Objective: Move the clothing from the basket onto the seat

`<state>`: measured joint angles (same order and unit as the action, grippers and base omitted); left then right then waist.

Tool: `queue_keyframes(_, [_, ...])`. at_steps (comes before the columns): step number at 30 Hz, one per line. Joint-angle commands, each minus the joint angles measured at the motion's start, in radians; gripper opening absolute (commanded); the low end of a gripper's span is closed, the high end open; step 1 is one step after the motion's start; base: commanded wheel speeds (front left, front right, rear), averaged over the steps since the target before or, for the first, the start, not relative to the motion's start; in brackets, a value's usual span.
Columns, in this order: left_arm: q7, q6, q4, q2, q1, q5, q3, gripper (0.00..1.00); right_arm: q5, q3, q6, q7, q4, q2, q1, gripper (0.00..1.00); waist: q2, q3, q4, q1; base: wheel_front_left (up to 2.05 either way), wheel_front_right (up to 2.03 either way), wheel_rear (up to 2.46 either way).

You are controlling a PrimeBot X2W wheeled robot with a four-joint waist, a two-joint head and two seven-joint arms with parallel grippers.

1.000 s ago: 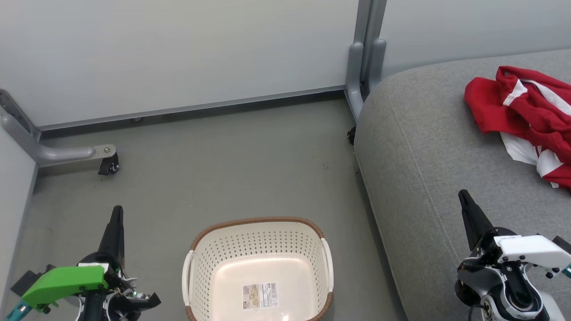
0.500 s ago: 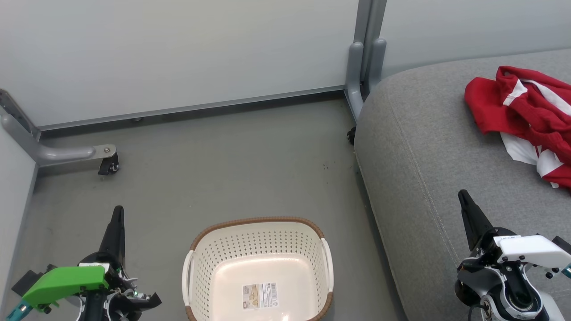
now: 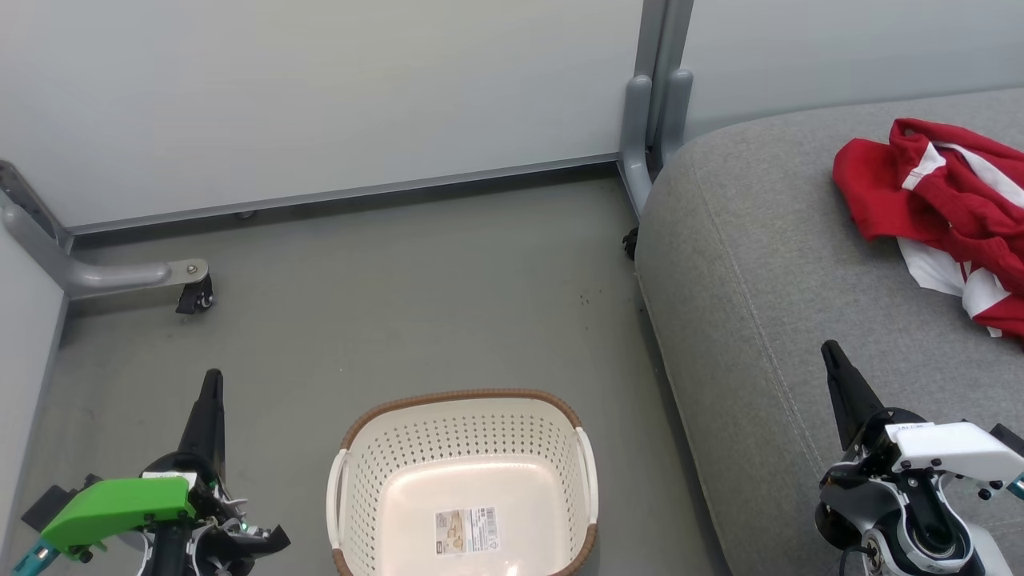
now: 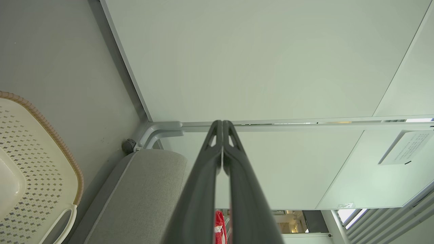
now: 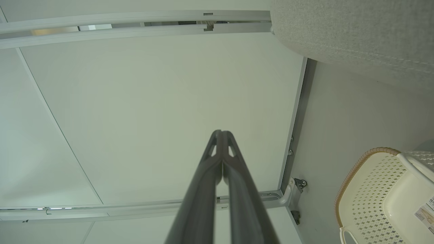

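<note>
Grey floor (image 3: pixel 400 304) (specks, perhaps dirt) under basket (image 3: pixel 460 394), pale partitions (image 3: pixel 320 80) behind.

A grey floor (image 3: pixel 384 304) runs back to pale partition panels (image 3: pixel 320 96). At the left a curved metal foot (image 3: pixel 120 276) ends in a black caster (image 3: pixel 196 298). A grey post (image 3: pixel 652 104) joins two panels, with a second caster (image 3: pixel 630 242) near its base. One panel bears a white notice (image 4: pixel 405 147).

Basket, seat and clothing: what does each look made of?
The basket looks like moulded cream plastic, smooth and slightly glossy, with punched holes; its brown rim seems woven-look trim, probably plastic too. The seat is matte grey woven upholstery with a stitched seam. The clothing looks like thin soft red-and-white fabric, crumpled in folds.
</note>
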<state>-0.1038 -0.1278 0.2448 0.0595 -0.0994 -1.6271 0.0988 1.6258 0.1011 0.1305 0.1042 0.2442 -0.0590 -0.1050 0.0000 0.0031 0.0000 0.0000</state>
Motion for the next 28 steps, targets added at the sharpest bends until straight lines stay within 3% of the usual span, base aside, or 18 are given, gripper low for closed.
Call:
queue_keyframes(1, [-0.001, -0.007, 0.001, 0.002, -0.017, 0.006, 0.005, 0.0, -0.005, 0.002, 0.0, 0.003, 0.002, -0.002, -0.006, 0.0, 0.0, 0.0, 0.0, 0.0, 0.0, 0.0, 0.0])
queue_keyframes(28, [-0.007, -0.006, 0.002, -0.001, -0.018, 0.011, 0.01, 0.0, -0.009, 0.006, 0.0, 0.007, 0.002, 0.002, -0.007, 0.0, 0.0, 0.0, 0.0, 0.0, 0.0, 0.0, 0.0])
